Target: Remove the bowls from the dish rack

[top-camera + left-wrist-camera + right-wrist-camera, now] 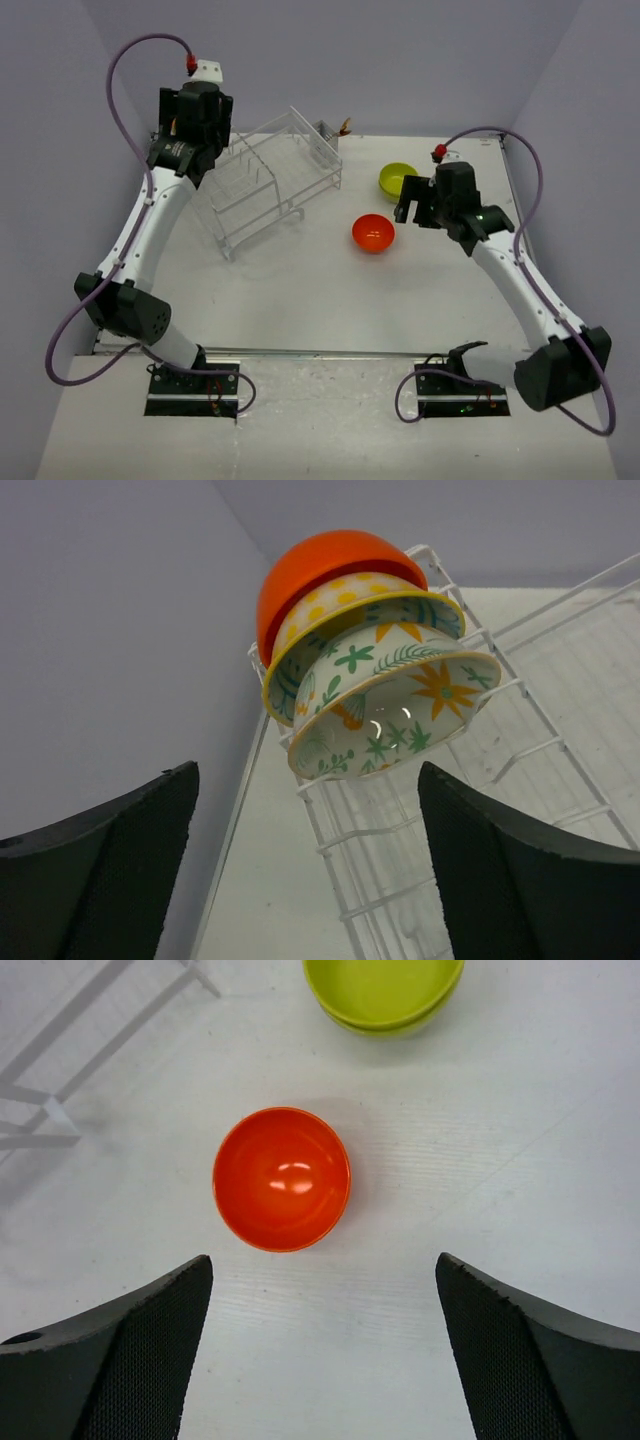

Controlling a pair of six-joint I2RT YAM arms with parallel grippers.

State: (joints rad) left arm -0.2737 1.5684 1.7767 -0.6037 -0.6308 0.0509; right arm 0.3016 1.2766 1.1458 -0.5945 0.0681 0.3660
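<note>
The dish rack [275, 178] stands at the back left of the table. In the left wrist view three bowls lean on edge at the rack's [420, 860] end: an orange-red bowl [320, 565] behind, a patterned bowl with yellow dots [345, 605], and in front a whitish bowl with green leaves and orange flowers [400, 705]. My left gripper [310, 880] is open and empty, short of these bowls; in the top view it [200, 135] hides them. An orange-red bowl [372, 232] [282, 1178] and lime-green bowls [398, 180] [383, 990] sit upright on the table. My right gripper [325, 1360] [410, 205] is open and empty above the table, just right of the orange-red bowl.
The rack's small side cup [327, 132] is at its far right corner. A corner of the rack [60, 1070] shows at the upper left of the right wrist view. Purple walls close in the table at the back and both sides.
</note>
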